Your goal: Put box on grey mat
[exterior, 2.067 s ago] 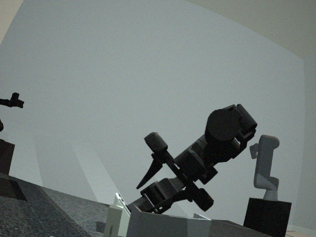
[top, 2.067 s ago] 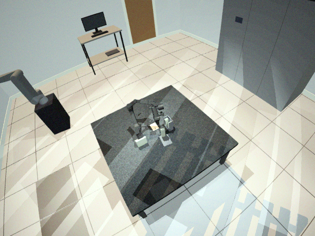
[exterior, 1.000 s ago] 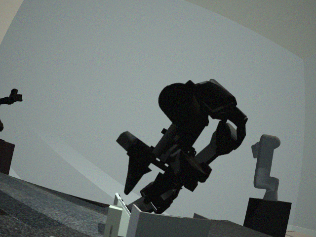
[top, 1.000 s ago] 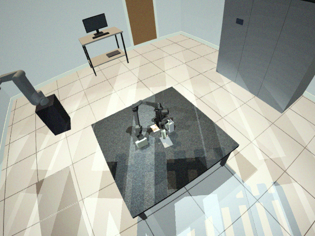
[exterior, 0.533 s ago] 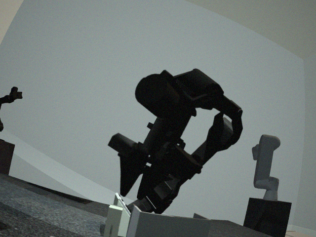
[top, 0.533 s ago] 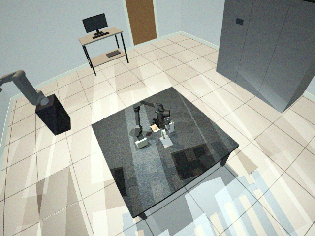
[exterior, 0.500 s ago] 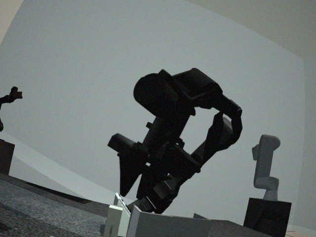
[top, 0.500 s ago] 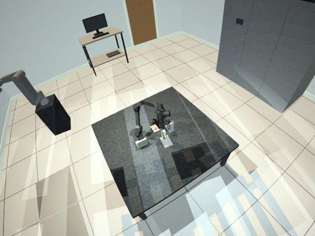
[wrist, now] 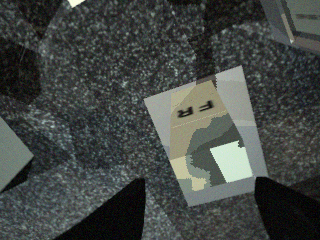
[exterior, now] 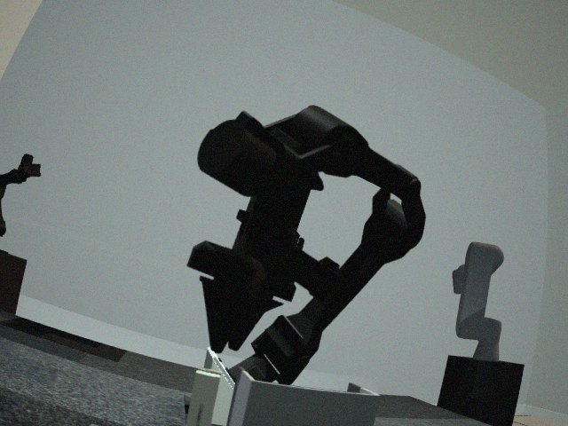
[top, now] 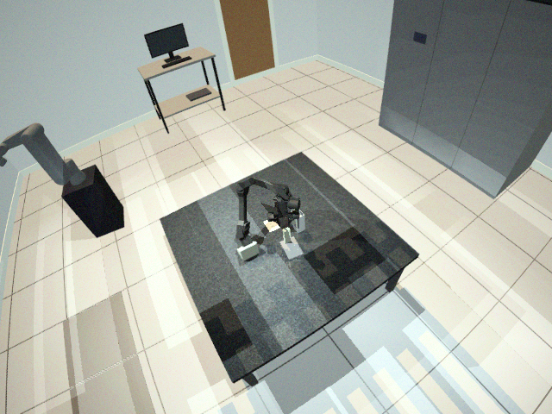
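Top view, left to right. One grey arm point(top: 42, 149) point(exterior: 477, 293), mounted on a black pedestal point(top: 96, 207) point(exterior: 479, 390), well apart from the surface point(top: 276, 303). One desk point(top: 196, 55) bearing a dark monitor point(top: 166, 40) and keyboard. One pale green block point(top: 247, 251) point(wrist: 11, 155), on the dark speckled surface, near the foot of the black arm point(top: 241, 200) point(exterior: 375, 238). One cream-and-orange item point(top: 271, 225) point(wrist: 75, 2), small, its marking too small to read. One pincer point(top: 287, 226) point(exterior: 226, 349) point(wrist: 199, 186), directed downward, fingers partly open, nothing held. One grey mat point(top: 294, 253) point(wrist: 255, 145), bearing one upright box point(top: 286, 235) point(wrist: 200, 140), which shows in the wrist view beyond and between the fingertips; its printed side faces sideways, the code appearing to read FR, inverted in that view. One bin point(top: 301, 222) point(wrist: 280, 22), light grey, just beside the mat, with part of a box point(wrist: 309, 20) visible inside, code not legible. Location of the box marked ER: cannot be told. One tall grey cabinet point(top: 459, 89), by the wall.
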Robot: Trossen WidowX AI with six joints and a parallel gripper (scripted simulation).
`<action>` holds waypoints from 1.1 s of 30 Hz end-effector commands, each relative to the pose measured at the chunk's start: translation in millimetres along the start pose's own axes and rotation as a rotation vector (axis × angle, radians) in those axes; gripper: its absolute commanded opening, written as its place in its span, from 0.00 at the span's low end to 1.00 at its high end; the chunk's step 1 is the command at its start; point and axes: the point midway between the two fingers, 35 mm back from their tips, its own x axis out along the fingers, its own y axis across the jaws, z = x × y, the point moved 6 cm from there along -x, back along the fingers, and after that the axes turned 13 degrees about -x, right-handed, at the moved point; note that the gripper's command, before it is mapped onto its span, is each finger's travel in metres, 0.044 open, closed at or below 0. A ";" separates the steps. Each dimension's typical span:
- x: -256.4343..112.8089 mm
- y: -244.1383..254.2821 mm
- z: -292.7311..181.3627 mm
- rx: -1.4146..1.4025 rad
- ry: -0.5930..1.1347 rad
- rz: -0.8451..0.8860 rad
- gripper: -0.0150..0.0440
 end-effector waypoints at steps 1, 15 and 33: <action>-0.1 -0.9 -5.7 -0.079 -0.037 -0.011 0.67; -1.7 -2.1 -23.7 -0.320 -0.121 -0.071 0.67; 22.8 -4.1 -20.6 -0.320 -0.122 -0.071 0.67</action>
